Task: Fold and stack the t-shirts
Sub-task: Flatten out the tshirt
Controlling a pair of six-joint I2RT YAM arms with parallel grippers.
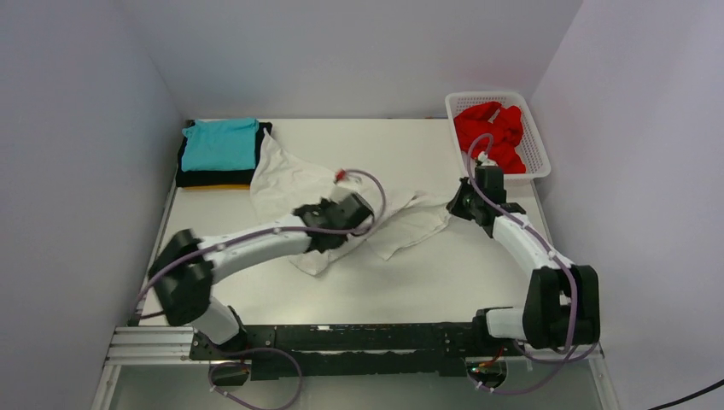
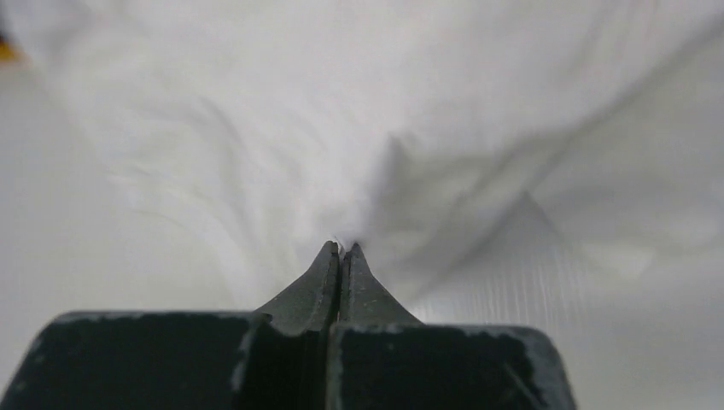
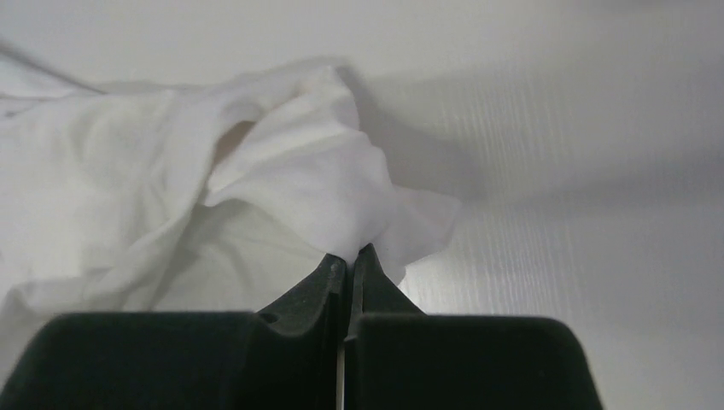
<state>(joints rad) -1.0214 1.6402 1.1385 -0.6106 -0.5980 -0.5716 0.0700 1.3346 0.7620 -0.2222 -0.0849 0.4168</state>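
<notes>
The left gripper (image 2: 341,249) is clamped on a pinch of the white t-shirt (image 1: 286,184), and fabric puckers up from its closed tips. The right gripper (image 3: 351,253) is likewise closed on a loose flap at the shirt's right end.

The cloth looks light and wholly limp, so it should sag and drag between the two holds, and a thin single layer could slide out of the tips. It would likely be best taken at hem corners or shoulders, so it can be drawn flat.

The left arm reaches low from its near-left base to the table's (image 1: 427,273) middle. The right forearm angles far and leftward to the shirt's edge.

The shirt lies crumpled across the centre, its far-left end against the stack of teal shirt (image 1: 220,143) over black shirt (image 1: 183,171). The red shirt (image 1: 495,128) sits in the basket (image 1: 538,154) at the far right.
</notes>
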